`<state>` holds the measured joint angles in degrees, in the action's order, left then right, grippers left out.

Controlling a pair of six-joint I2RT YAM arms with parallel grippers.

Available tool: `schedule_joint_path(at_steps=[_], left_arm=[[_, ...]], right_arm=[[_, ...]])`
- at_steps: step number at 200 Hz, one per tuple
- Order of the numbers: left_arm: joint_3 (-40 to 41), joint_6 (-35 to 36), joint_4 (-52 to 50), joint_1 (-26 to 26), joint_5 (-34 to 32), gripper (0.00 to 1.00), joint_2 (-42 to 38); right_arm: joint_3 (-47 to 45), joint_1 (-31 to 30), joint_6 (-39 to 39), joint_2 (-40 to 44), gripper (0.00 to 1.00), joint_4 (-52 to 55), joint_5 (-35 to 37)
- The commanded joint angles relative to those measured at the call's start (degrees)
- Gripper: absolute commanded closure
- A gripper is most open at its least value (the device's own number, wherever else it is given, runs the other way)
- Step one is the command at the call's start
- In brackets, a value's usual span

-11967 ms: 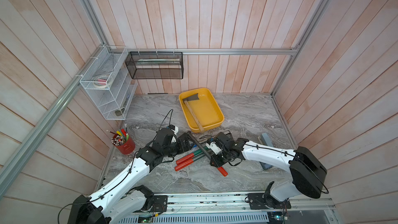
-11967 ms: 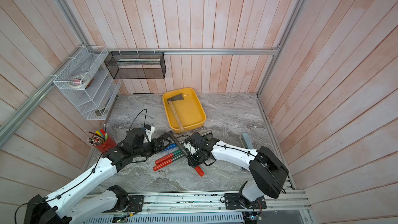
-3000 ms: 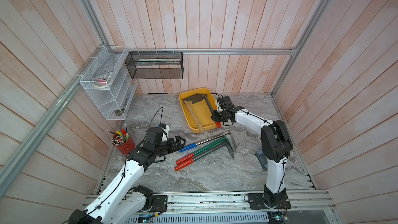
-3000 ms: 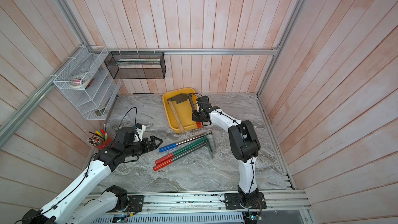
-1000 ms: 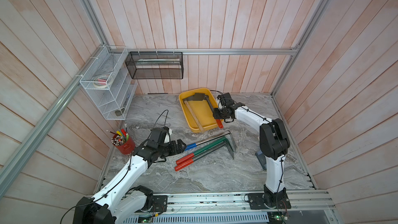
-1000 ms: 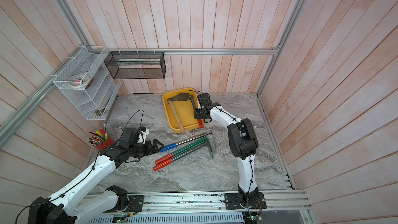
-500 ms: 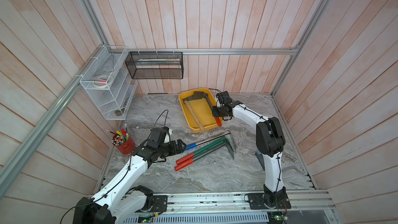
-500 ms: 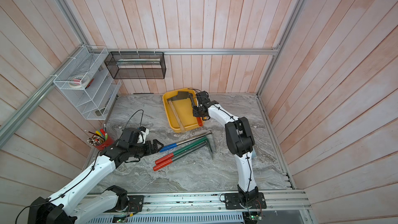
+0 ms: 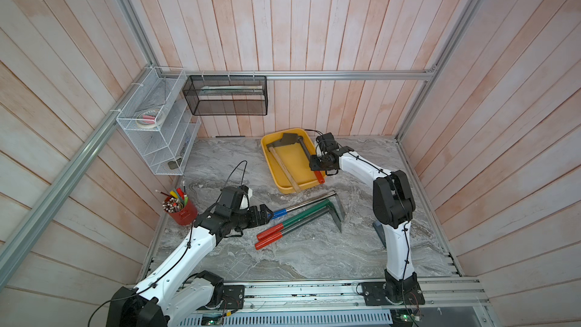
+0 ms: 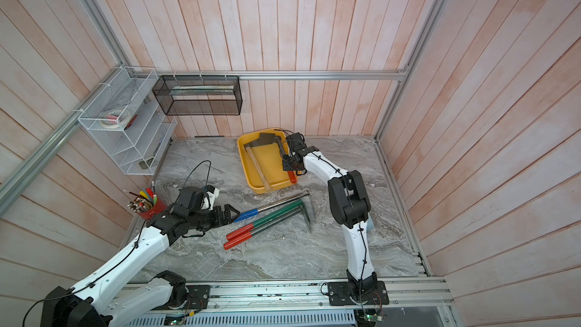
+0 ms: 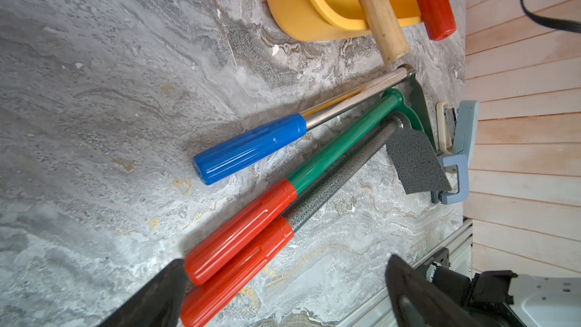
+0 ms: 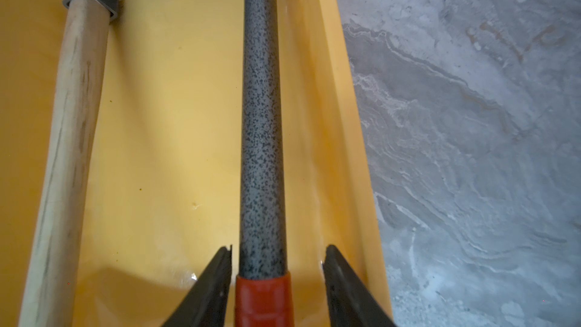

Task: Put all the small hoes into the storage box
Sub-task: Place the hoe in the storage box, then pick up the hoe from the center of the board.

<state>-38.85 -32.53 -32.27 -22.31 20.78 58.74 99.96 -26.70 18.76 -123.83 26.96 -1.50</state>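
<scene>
Straddling the small hoe (image 12: 261,121) where its speckled grey shaft meets the red grip, the right tool (image 12: 278,253) is released. In the right wrist view its jaws stand apart with the shaft between them, a thin gap at one jaw and a wider one at the other.

The hoe lies lengthwise in the yellow box (image 12: 176,121), running straight out ahead of the tool. The box's side wall runs along just outside the wider-gapped jaw, and past that wall the marble desk (image 12: 471,152) is bare. On the tool's other side there is open yellow floor, then a wooden-handled hoe (image 12: 69,121) lying nearly parallel.

Both top views show the hoe's dark head at the far end of the box, ahead of the tool, and the tool's body covers the spot where the jaws meet the shaft. The left wrist view adds that the red grip's end juts past the box's near rim, behind the tool, as does the end of the wooden handle.

The left tool (image 9: 266,213) is spread wide and holds nothing. It hovers low over the desk with the end of a blue handle (image 9: 279,213) just ahead of it. Two red handles (image 9: 268,237) lie beside it, toward the rail.
</scene>
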Motion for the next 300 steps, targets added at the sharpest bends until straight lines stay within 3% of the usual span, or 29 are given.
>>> schedule_joint_path(at_steps=[1, 61, 126, 187, 225, 300], left_arm=[[-0.01, 1.33, -0.51, -1.37, 0.63, 0.0, 0.8], [-0.48, 2.11, 0.58, -5.44, -0.57, 0.0, 1.93], [-0.02, 3.11, 1.59, -8.06, -0.72, 0.0, 2.11], [-0.08, 2.81, 1.23, -12.82, -3.88, 0.06, 6.7], [-0.35, 3.0, 3.0, -14.23, -3.69, 0.09, 7.7], [-1.96, 5.61, 2.59, -17.06, -8.07, 0.14, 10.71]], right_arm=[[-1.92, 0.24, -0.57, 3.66, 0.41, -0.45, 0.11], [-12.32, 0.16, -0.84, 15.18, 0.17, -5.79, 1.2], [-23.06, 0.13, 0.94, 27.97, 0.15, -9.06, 1.41], [-34.34, -0.11, 5.45, 41.47, 0.15, -10.2, -2.87], [-40.36, -1.16, 6.23, 48.07, 0.15, -8.51, -1.55], [-47.46, -1.16, 8.09, 54.61, 0.16, -6.71, -2.03]])
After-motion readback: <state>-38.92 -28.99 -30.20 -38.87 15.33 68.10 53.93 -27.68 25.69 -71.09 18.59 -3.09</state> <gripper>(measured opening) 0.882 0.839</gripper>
